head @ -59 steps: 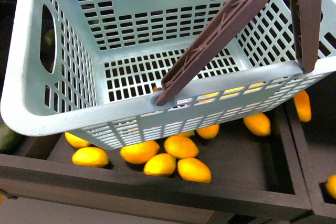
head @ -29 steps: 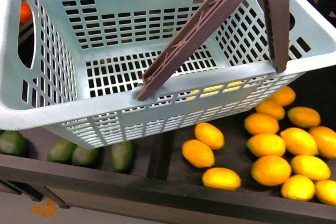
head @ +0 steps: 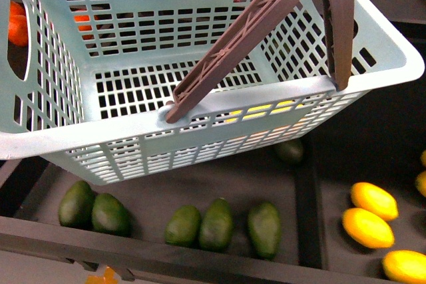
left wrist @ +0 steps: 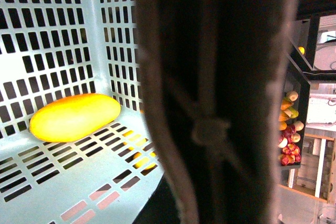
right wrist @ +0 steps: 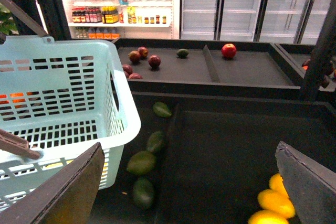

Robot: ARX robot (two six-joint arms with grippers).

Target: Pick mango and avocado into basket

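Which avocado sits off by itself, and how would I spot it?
Look at the dark tray under the turquoise basket. Five avocados lie in a loose row near its front edge; the lone avocado lies farther back, partly under the basket, beside the divider.

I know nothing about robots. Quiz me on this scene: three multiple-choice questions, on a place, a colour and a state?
1. Where does the mango in the left wrist view lie? A) inside the basket B) on the floor C) on a bottle shelf
2. The basket's handles are: A) white B) brown C) green
3. The right claw is: A) shut on an avocado B) shut on a mango C) open and empty
Answers: 1 A, it rests on the slotted base; 2 B, plain in the front view; 3 C, its fingers stand apart, nothing between.
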